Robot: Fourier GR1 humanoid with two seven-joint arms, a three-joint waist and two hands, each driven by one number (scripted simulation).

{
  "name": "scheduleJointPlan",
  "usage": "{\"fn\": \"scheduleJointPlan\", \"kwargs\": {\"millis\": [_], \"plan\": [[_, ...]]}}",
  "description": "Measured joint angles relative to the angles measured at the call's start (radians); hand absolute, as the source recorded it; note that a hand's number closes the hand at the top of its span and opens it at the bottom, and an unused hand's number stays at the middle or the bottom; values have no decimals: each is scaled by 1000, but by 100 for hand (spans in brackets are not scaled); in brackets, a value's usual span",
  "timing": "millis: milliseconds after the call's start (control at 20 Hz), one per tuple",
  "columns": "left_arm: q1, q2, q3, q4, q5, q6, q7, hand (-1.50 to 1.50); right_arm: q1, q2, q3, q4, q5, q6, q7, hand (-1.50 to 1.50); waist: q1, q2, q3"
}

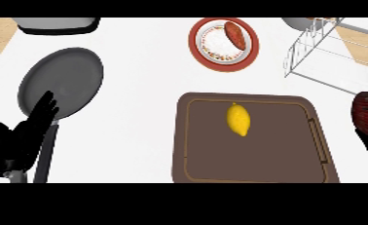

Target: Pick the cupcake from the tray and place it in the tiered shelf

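Item one, the task's thing: I find no cupcake on the dark brown rectangular tray (255, 143). What lies on it, a little left of centre and towards the far edge, is a yellow lemon-shaped object (238, 119), resting alone and untouched.

Item two, destination: a white wire tiered shelf (316, 48) at the far right of the white counter (137, 121), well apart from the tray, with a grey bowl-like thing (298, 23) partly behind its top.

Item three, hands: my left hand (32, 124) shows at the lower left edge, black fingers straight and up, holding nothing, resting over the handle of a round dark grey frying pan (61, 83). My right hand shows at the right edge, its black fingers under a dark red rounded thing (360, 117).

Item four, other stock: a red-rimmed round plate (224, 44) carrying a brown oblong piece of food (234, 33); a grey and black appliance (54, 24) at the far left.

Handling note: I judge the pick is already made. I would leave the yellow object and carry the dark red thing in the right hand across to the shelf.
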Motion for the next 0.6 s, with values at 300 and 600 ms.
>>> {"fn": "scheduleJointPlan", "kwargs": {"millis": [300,600], "plan": [[-9,2,15,21,5,-20,-12,0,-121,-76,-189,-83,-257,64,193,150,5,1,0],[-18,-2,17,24,-9,-25,-13,0,-274,-238,-266,-37,-400,21,320,150,14,3,0]]}}
